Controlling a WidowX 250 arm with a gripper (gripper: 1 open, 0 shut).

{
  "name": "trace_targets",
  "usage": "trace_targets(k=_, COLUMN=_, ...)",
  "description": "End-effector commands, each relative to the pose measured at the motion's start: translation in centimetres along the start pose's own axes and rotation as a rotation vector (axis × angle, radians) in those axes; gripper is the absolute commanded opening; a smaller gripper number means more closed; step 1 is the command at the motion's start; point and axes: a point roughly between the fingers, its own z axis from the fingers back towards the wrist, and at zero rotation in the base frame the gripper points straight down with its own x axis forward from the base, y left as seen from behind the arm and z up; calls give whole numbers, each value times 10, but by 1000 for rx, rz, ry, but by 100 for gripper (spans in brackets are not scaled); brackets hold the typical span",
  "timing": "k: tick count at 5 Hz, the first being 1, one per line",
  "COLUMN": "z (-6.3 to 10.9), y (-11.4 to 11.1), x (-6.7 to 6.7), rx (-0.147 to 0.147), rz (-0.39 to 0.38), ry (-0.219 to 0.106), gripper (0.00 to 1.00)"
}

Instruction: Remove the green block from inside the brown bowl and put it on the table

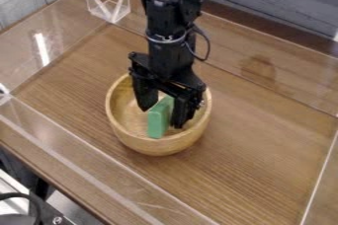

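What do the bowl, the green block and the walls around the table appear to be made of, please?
The brown bowl looks like light, matte wood with faint grain. The green block is uniformly matte green, perhaps painted wood or plastic. The walls look like clear acrylic: transparent, with glossy reflections.
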Motion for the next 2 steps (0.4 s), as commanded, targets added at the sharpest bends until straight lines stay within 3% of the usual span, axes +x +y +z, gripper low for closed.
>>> trace_targets(k=1, z=12, y=3, x=5, rx=1, rz=3, ry=-65, gripper=100)
trace_targets(k=2, z=11, y=3, x=5, rx=-5, rz=0, ry=-75, gripper=100)
